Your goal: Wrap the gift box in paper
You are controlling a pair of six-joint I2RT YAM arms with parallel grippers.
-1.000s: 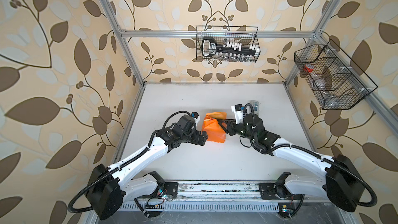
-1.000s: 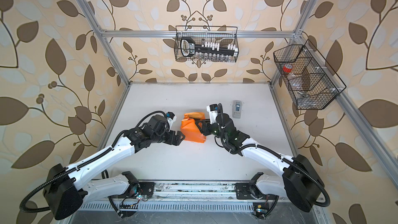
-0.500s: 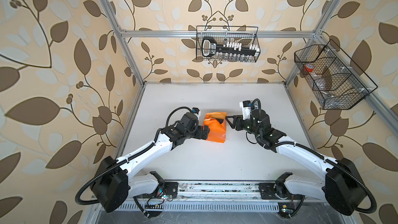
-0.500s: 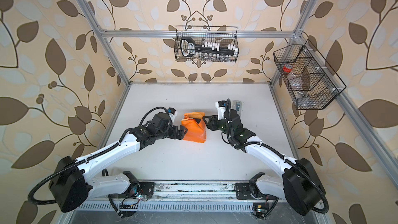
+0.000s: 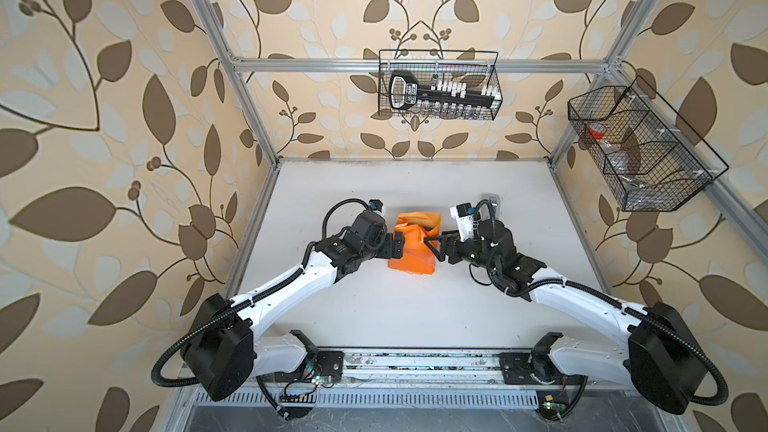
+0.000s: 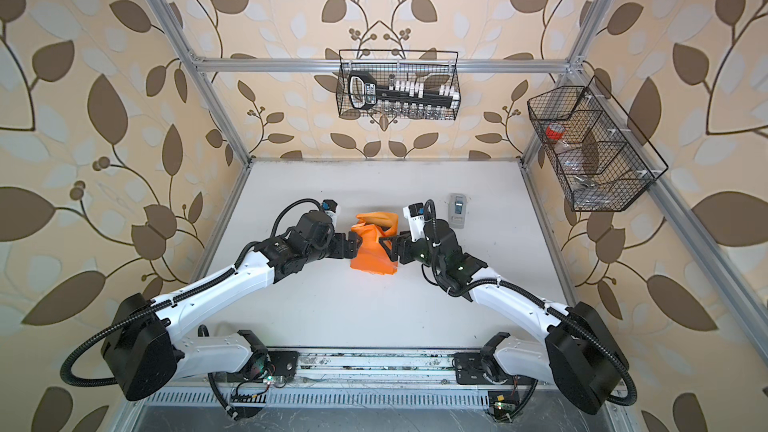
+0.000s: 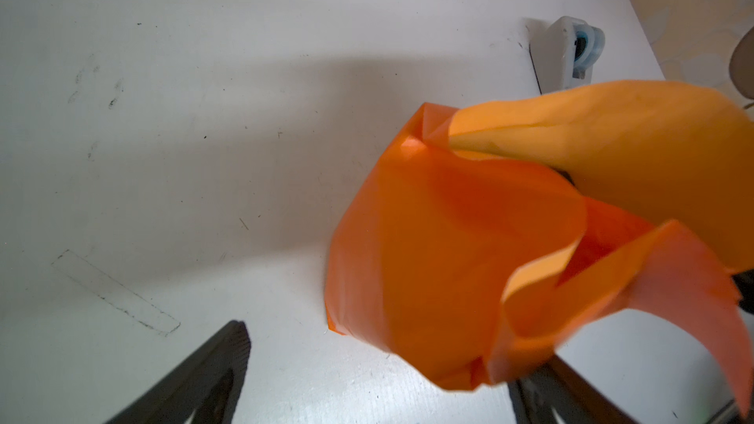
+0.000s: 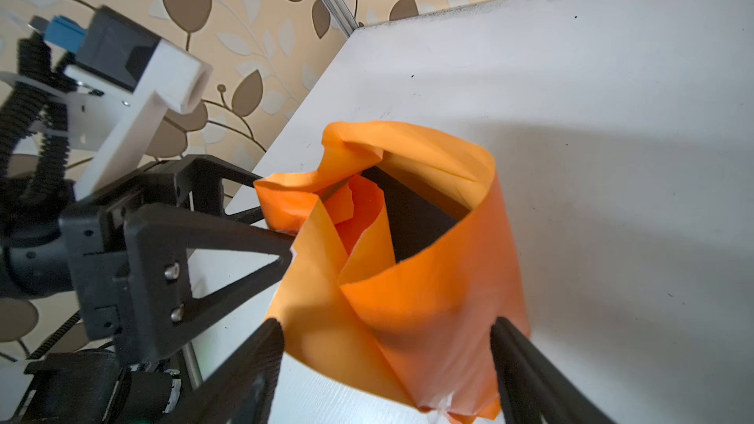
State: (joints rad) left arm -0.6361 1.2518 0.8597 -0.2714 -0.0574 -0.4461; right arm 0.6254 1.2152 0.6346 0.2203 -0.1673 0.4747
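Right gripper (image 5: 434, 249) backed off half a second ago and is now in again with its jaws wider. They stand apart either side of the paper (image 5: 409, 251) bundle, not pinching it. Left gripper (image 5: 397, 245) stays at the opposite side, jaws wide apart, nothing held. The gift box (image 8: 412, 218) sits inside the paper, black corner showing through the open top. Flaps stand loose and unfolded, so the wrap looks about half done. Both arms reach low and inward, facing each other across the bundle mid-worktop (image 5: 415, 317).
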